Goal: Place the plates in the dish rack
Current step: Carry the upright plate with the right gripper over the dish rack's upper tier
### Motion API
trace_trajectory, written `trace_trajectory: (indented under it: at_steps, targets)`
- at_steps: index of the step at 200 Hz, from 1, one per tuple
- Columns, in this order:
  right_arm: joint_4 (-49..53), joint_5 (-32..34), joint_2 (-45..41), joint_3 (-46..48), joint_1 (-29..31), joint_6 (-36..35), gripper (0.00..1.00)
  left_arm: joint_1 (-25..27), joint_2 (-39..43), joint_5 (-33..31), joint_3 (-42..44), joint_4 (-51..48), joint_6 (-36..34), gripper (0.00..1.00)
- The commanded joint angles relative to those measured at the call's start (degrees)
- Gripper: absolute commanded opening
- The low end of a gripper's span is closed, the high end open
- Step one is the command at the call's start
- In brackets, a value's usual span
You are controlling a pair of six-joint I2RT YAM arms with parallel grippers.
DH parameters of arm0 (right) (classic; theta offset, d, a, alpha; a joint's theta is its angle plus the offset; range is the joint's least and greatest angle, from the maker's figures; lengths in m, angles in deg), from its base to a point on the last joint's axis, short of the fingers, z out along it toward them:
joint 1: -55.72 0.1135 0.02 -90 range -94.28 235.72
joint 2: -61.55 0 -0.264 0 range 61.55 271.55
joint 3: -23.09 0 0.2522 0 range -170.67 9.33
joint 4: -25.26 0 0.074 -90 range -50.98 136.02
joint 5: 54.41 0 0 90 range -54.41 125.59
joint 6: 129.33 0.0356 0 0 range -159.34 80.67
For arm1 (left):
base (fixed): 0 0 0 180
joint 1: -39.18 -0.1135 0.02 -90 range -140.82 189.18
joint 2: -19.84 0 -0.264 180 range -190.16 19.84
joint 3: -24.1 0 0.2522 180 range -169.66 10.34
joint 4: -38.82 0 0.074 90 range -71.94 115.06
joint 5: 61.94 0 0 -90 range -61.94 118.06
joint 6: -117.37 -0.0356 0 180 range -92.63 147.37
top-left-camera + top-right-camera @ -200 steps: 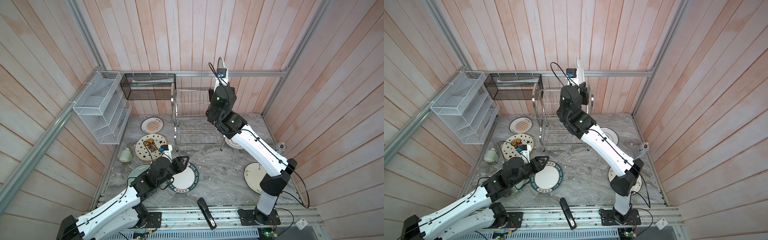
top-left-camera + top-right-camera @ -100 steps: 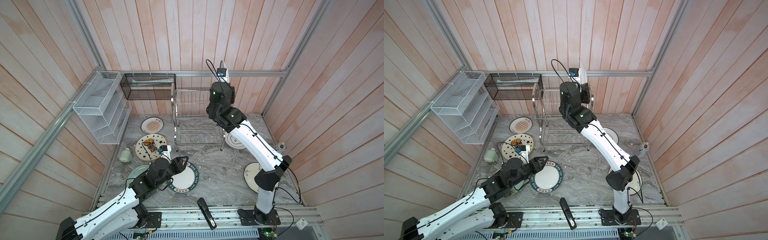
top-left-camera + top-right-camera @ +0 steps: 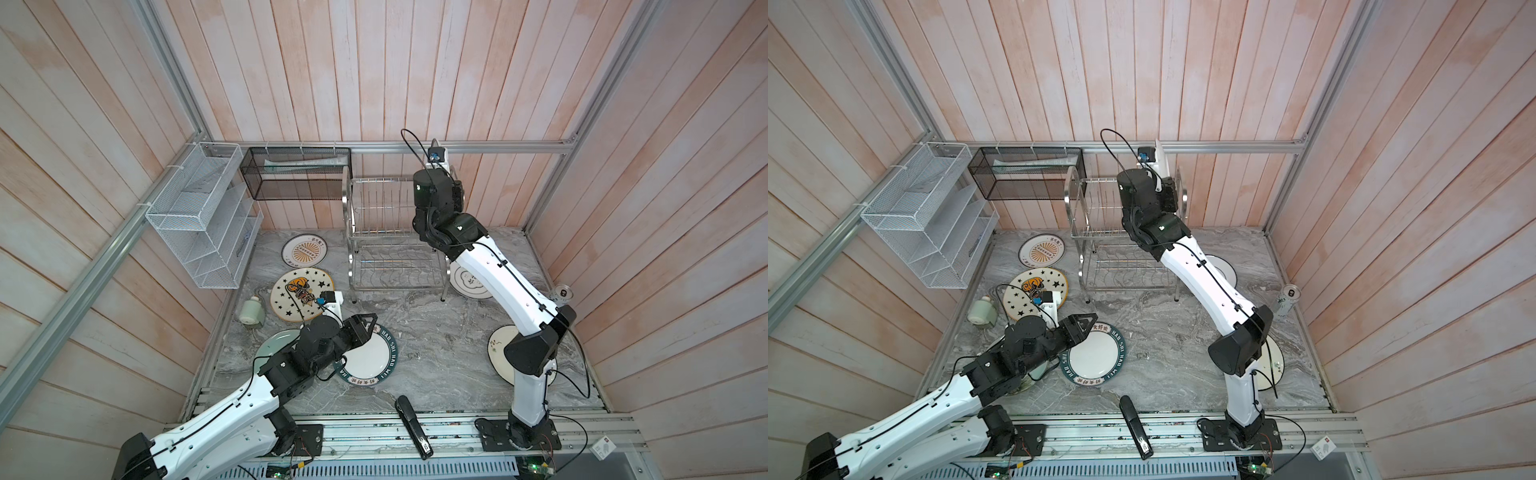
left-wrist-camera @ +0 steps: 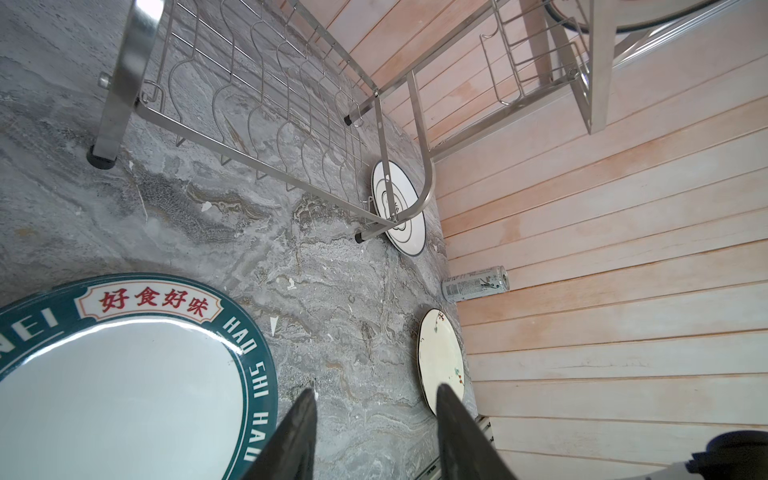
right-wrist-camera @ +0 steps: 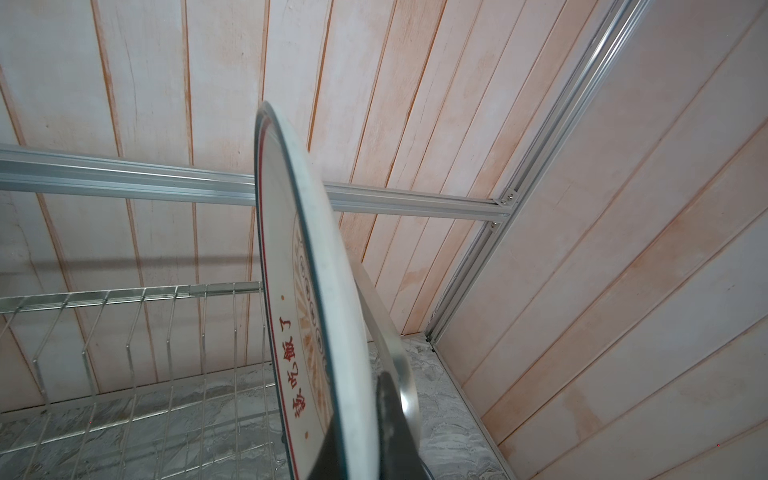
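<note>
One sunburst plate [image 5: 286, 257] stands clamped in the right gripper [image 5: 357, 432]; left gripper [image 4: 376, 392] half open.

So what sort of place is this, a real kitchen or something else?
Probably a robot test cell, not a home kitchen: plank walls on an aluminium frame box in a marble-look tabletop, two robot arms are bolted at its front, and plates lie around a dish rack.

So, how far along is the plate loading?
Done: nothing; the dish rack holds no plate. In hand: the right fingers grip one sunburst plate upright at its top tier. Left: six plates on the table, the open left fingers near the teal-rimmed plate.
</note>
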Motion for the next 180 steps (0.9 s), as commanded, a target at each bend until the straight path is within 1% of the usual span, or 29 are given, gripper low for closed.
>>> trace_trajectory:
  at_steps: [1, 52, 91, 122, 180]
  targets:
    - [0.01, 0.08, 0.25, -1.34, -0.45, 2.15, 0.0, 0.19, 0.77, -1.29, 0.58, -0.5, -0.08, 0.48]
    - [2.62, -0.19, 0.51, -1.3, -0.77, 4.89, 0.0, 0.23, 1.08, -1.42, 0.39, -0.81, -0.16, 0.48]
    - [3.86, -0.36, 0.07, 0.41, -0.86, 6.85, 0.0, 0.24, 1.33, -1.37, 0.67, -0.81, -0.08, 0.48]
    - [5.49, -0.84, -0.44, 1.04, -0.89, 9.64, 0.0, 0.22, 1.42, -1.28, 0.88, -0.64, 0.1, 0.48]
    - [5.9, -0.28, -1.52, 3.38, -0.86, 10.8, 0.0, 0.23, 1.86, -1.2, 0.9, -0.98, 0.17, 0.48]
